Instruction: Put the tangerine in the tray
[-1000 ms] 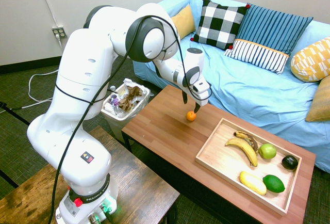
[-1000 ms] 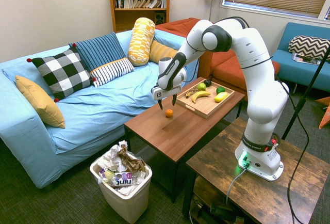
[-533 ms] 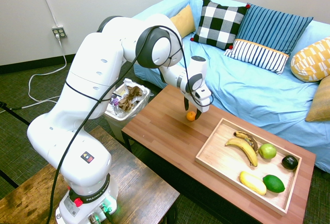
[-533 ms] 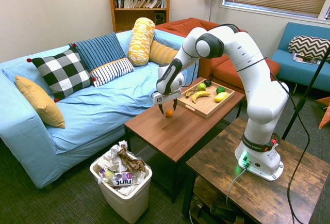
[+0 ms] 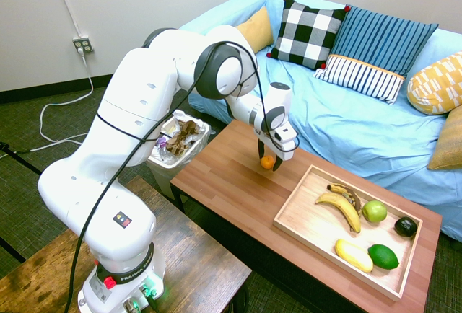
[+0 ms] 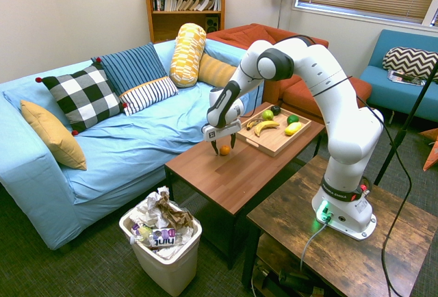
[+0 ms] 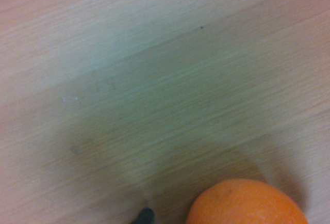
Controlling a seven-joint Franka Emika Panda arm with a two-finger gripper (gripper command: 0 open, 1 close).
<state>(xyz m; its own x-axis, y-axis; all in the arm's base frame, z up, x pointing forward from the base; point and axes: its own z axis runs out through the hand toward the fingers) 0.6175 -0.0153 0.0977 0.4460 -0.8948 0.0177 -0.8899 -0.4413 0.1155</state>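
Straddling the tangerine (image 5: 267, 161) on the tabletop (image 5: 231, 190), the gripper (image 5: 268, 163) hangs with fingers spread apart, grasp and carry to the tray (image 5: 303, 215) not yet done.

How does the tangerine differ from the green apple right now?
The tangerine is bright orange; the green apple is pale green. The tangerine looks smaller than the apple. The tangerine sits on the bare table outside the tray, while the apple lies inside the tray beside a banana. The open gripper straddles the tangerine; it is not near the apple. Both are round fruits.
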